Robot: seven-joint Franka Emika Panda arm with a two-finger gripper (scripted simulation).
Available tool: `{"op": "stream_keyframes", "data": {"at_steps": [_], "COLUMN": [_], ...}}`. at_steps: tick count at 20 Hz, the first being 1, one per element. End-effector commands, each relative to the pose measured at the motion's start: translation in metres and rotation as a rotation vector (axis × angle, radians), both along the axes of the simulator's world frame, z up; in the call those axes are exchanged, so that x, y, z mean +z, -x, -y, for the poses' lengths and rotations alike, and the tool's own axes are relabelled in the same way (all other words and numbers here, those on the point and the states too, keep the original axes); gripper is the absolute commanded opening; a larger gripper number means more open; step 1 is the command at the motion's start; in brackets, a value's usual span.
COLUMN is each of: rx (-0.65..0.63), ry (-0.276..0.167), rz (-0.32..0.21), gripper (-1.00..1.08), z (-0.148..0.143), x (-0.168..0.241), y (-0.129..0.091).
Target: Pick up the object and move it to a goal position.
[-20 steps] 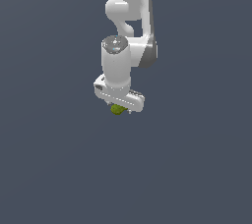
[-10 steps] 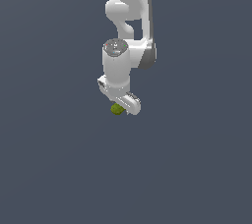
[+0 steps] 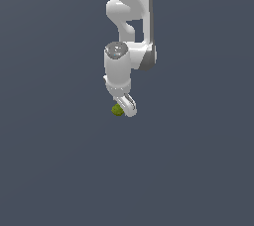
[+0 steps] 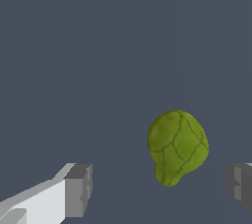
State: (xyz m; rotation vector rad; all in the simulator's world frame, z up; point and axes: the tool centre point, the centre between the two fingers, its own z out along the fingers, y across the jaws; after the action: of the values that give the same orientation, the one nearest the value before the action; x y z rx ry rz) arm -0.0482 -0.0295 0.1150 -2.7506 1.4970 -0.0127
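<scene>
Gripper: wide open, fingers apart, holding nothing.
Object: yellow-green lump between the fingers, nearer one, touching neither.
Arm: white, pointing down above the object.

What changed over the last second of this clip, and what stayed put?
The gripper has rotated about its vertical axis; its body, earlier seen broadside, now shows nearly end-on. The small yellow-green lump stayed on the grey floor beneath it, not grasped: the wrist view shows it between the open fingers, touching neither.
</scene>
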Motion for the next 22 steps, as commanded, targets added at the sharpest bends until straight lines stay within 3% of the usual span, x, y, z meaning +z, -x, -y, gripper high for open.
{"op": "stream_keyframes", "data": {"at_steps": [1,12,22], "rx": [-0.074,-0.359,-0.477], "ry": [-0.001,0.000,0.002], "rz": [-0.002,-0.010,-0.013], "gripper": [1.00,1.00,1.00], "z": [0.001,0.004,0.005], "x": [-0.004,-0.018,-0.024], "y": [0.005,0.025,0.034]}}
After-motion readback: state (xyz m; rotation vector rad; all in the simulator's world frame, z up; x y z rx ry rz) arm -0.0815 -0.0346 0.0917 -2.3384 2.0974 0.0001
